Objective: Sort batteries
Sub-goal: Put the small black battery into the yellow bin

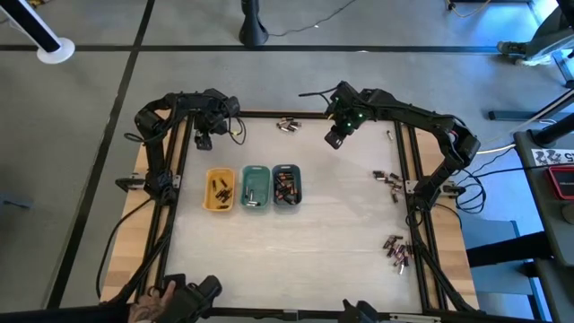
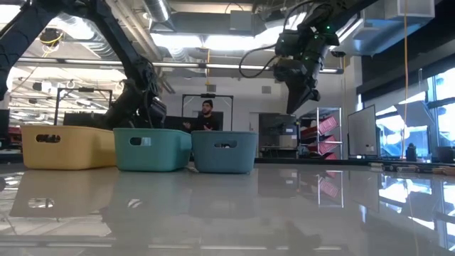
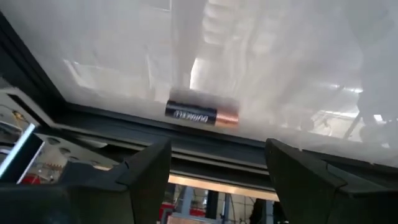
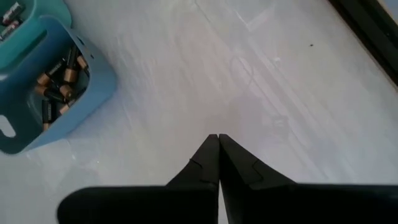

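**At the far edge: left fingers apart over a Duracell cell**

Up at the table's (image 1: 341, 233) far-left corner, my left gripper (image 1: 203, 141) hangs with its fingers (image 3: 146, 171) spread wide and nothing between them. Just past them, my left wrist view shows one battery (image 3: 202, 115) lying on its side against the dark frame rail (image 3: 124, 121), black body, copper end, "DURACELL" readable on the wrap. My right gripper (image 1: 334, 138) is up in the air over the far middle, its two tips pressed together, holding nothing.

Three trays sit side by side left of centre: yellow (image 1: 220, 190), green (image 1: 256, 187), blue (image 1: 286, 186). I can see black-and-copper cells piled in the blue one (image 4: 59, 81). The yellow holds several too.

Loose batteries lie in clusters: far edge (image 1: 286, 126), right side (image 1: 388, 178), near right (image 1: 395, 249). A person (image 2: 205, 117) sits in the room beyond.
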You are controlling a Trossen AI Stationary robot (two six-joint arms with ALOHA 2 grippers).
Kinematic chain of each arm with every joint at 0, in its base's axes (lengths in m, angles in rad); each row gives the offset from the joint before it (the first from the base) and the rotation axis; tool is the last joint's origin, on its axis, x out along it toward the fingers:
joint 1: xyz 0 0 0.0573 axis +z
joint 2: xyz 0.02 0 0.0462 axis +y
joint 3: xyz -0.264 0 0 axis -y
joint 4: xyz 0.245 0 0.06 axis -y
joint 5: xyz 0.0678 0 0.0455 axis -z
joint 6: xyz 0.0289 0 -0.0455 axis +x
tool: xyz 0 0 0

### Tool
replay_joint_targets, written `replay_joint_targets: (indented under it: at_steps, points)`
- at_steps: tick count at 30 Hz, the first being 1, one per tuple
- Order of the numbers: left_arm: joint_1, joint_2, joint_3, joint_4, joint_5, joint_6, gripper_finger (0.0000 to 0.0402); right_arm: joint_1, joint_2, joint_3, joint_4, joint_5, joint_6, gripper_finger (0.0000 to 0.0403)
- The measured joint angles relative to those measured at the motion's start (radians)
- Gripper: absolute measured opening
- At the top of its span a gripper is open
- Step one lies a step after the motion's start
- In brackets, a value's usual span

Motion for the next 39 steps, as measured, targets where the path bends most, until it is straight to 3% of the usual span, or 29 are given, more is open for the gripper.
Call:
replay_joint_targets:
  at_steps: [6,11,17,19,23,28,34,39]
  points:
    - [-0.026,0.000,0.000,0.030,-0.014,0.001,0.0250,0.000,0.000,0.000,-0.006,0.000,-0.006,0.0003]
    - [-0.037,0.001,0.047,0.032,-0.048,-0.250,0.0250,0.000,0.000,0.000,-0.005,0.000,-0.006,0.0003]
    - [0.058,0.001,0.077,-0.009,0.273,-0.619,0.0250,0.000,0.000,0.000,-0.003,0.000,-0.005,0.0003]
    - [0.093,0.001,0.077,-0.009,0.294,-0.671,0.0250,0.000,0.000,0.000,-0.003,0.000,0.001,0.0003]
    - [0.102,0.002,0.116,-0.026,0.290,-0.616,0.0238,0.000,0.000,0.000,-0.003,0.000,0.007,0.0003]
    - [0.055,0.002,0.155,-0.047,0.277,-0.366,0.0214,0.000,0.000,0.000,0.002,0.000,0.007,0.0003]
    - [-0.018,0.030,0.165,-0.054,0.071,-0.057,0.0201,0.000,0.000,0.000,0.004,0.000,0.007,0.0003]
    - [-0.015,0.099,0.134,-0.083,0.013,-0.044,0.0206,0.000,0.000,0.000,-0.010,0.000,0.012,0.0003]
